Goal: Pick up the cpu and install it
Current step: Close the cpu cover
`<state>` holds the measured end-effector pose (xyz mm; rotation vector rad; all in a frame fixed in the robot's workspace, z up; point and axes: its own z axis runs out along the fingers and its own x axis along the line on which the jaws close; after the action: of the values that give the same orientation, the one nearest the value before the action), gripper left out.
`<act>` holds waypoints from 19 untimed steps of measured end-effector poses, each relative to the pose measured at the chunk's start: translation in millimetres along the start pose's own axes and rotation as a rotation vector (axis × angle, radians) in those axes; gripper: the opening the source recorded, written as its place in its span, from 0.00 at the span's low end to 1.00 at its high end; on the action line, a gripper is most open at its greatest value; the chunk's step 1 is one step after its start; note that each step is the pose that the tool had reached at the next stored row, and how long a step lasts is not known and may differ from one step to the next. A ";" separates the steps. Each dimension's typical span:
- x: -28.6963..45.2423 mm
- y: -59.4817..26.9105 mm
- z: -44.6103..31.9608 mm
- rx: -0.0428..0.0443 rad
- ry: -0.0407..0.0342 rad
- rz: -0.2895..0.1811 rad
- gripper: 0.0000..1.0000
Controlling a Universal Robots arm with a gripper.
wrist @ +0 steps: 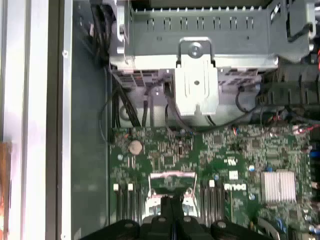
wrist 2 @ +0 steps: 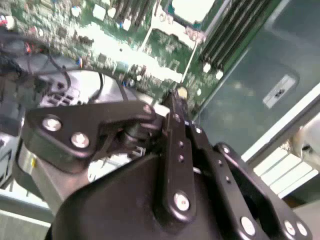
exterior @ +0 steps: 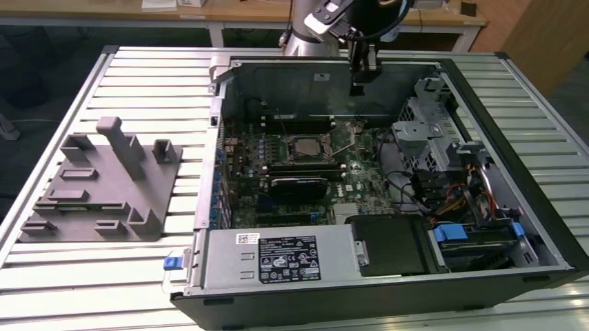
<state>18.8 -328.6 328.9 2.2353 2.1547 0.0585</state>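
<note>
One gripper (exterior: 359, 88) hangs over the open computer case (exterior: 276, 79), near its far wall in the exterior view, fingers pressed together on nothing. The cpu (exterior: 307, 145) sits in the motherboard (exterior: 363, 172) socket, well apart from the gripper.

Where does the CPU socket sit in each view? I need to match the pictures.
Exterior view: the CPU socket sits at the middle of the motherboard.
Second wrist view: it is the pale square beyond the gripper, cut by the frame edge.
First wrist view: its metal frame, partly hidden by the gripper.
Shared landmark: the dark memory slots flanking the socket.
</note>
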 end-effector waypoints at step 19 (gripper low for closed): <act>1.3 6.7 3.5 -0.0002 -0.0047 0.090 0.11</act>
<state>25.7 -327.6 325.8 2.3288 2.0508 0.0558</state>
